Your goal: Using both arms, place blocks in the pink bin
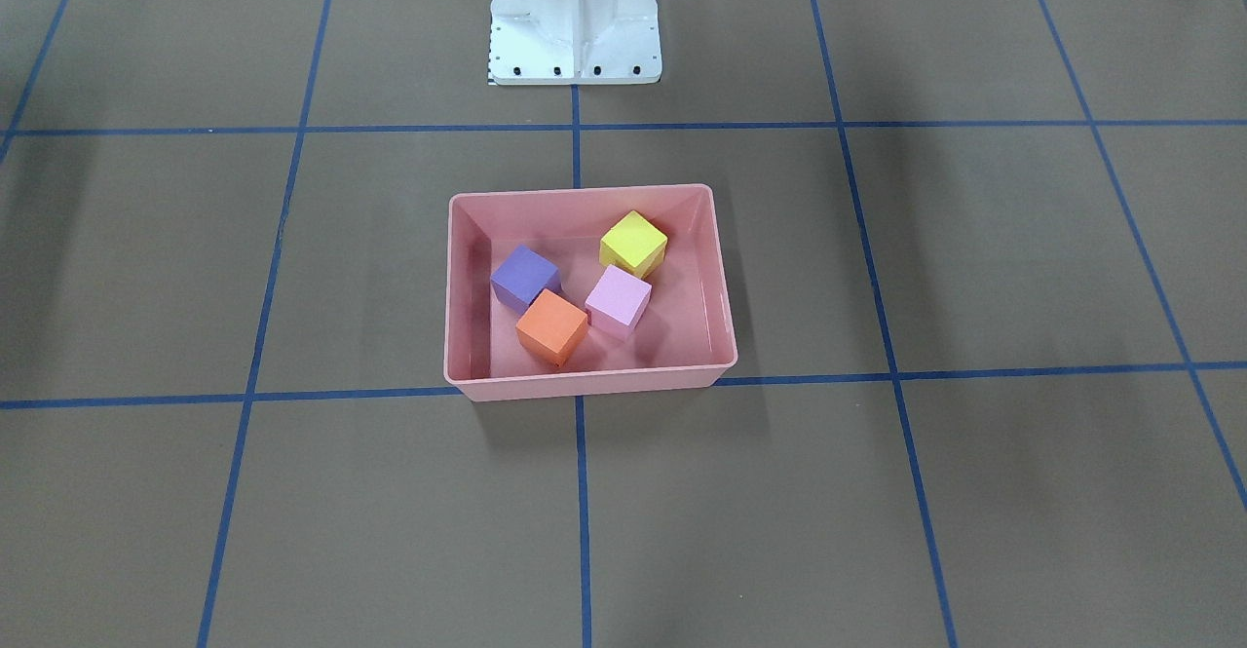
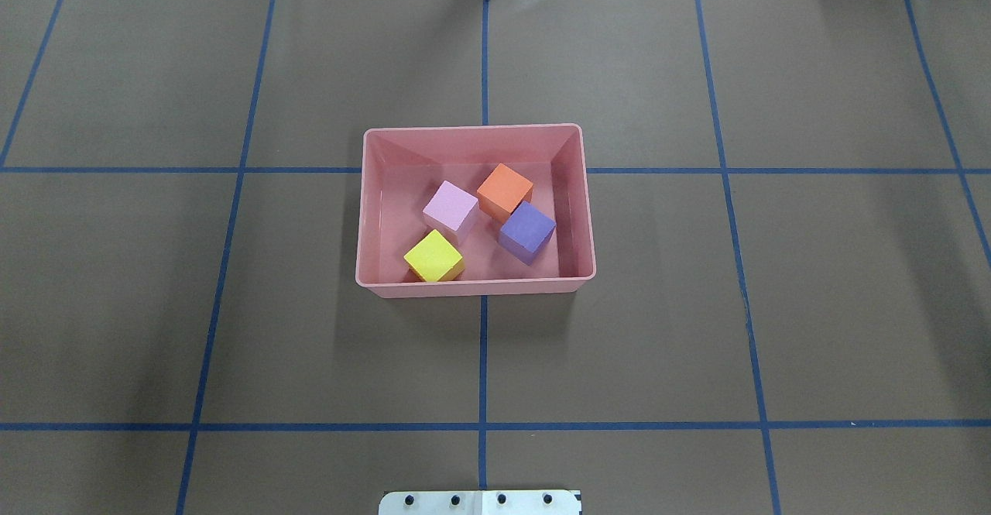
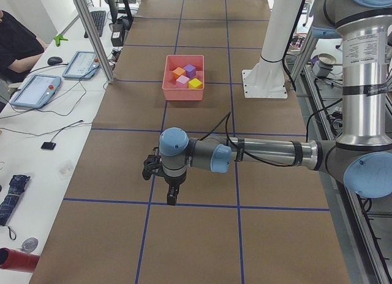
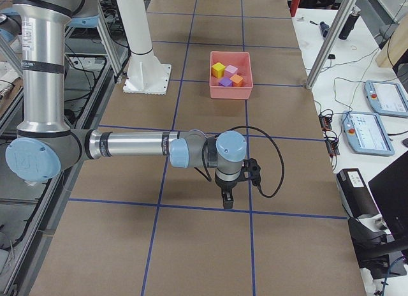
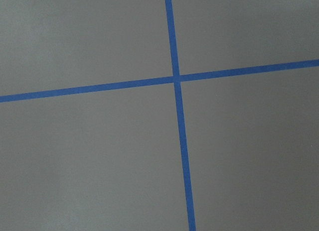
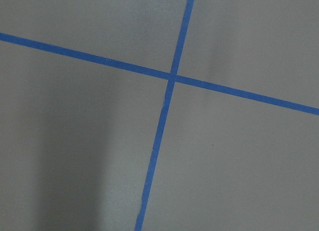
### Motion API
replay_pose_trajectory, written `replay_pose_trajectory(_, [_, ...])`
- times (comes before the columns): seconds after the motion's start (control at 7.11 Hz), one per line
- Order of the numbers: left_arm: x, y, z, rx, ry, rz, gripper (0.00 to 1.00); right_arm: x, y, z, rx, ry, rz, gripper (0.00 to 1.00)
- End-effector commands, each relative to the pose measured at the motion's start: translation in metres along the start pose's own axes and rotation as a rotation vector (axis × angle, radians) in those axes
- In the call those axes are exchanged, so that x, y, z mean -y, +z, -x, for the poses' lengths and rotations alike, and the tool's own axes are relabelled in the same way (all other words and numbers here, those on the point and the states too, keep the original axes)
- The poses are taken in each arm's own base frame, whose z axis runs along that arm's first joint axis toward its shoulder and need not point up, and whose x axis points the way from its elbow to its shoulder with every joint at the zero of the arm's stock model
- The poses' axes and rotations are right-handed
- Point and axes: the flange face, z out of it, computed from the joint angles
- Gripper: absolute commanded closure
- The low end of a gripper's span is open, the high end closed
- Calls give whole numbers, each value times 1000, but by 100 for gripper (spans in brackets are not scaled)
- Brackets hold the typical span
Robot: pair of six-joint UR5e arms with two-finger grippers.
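Note:
The pink bin (image 1: 585,387) sits at the table's middle and also shows from overhead (image 2: 472,286). Inside it lie the orange block (image 1: 552,326), the yellow block (image 1: 633,243), the dark purple block (image 1: 524,276) and the pale pink block (image 1: 618,300), close together. My left gripper (image 3: 172,197) hangs over bare table far from the bin, fingers pointing down. My right gripper (image 4: 227,202) hangs likewise at the other end. Both show only in the side views, so I cannot tell if they are open or shut. The wrist views show only paper and blue tape.
The white pedestal base (image 1: 575,24) stands behind the bin. Blue tape lines (image 2: 483,360) grid the brown table. A side bench holds tablets (image 3: 35,89), and a seated person (image 3: 15,42) is at it. A metal post (image 3: 92,33) stands at the table's edge.

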Motion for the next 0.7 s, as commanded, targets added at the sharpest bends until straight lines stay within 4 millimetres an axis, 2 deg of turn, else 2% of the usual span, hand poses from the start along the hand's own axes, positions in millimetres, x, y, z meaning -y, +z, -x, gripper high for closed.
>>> replay_pose_trajectory(0.0, [-1, -3, 1, -5, -6, -5, 0, -4, -5, -7, 18, 22, -12, 0])
replay_pose_trajectory(0.56, [-1, -5, 3, -6, -8, -9, 0, -18, -8, 6, 133, 84, -32, 0])
